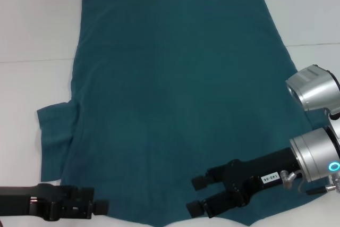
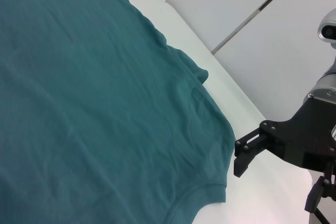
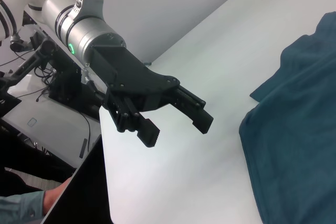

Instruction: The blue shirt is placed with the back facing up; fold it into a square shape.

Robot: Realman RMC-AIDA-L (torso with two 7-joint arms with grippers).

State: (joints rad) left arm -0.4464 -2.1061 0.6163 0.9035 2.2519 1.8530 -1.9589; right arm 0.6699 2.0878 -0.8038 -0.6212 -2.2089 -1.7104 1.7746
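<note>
The blue shirt (image 1: 175, 104) lies spread flat on the white table (image 1: 32, 30), plain side up, one short sleeve sticking out toward the robot's left. On the right the sleeve appears to be folded under or hidden, though the head view leaves that unclear.

The right gripper (image 1: 197, 195) hovers over the neckline end of the shirt, its two black fingers spread apart with nothing between them; cloth lies beneath and ahead of the fingertips. The left gripper (image 1: 101, 206) hovers at the near left corner, just beside the shirt's near edge and below the sleeve. In the right wrist view the left gripper (image 3: 176, 121) shows its fingers parted and empty, above bare table, with the shirt beyond its tips.
</note>
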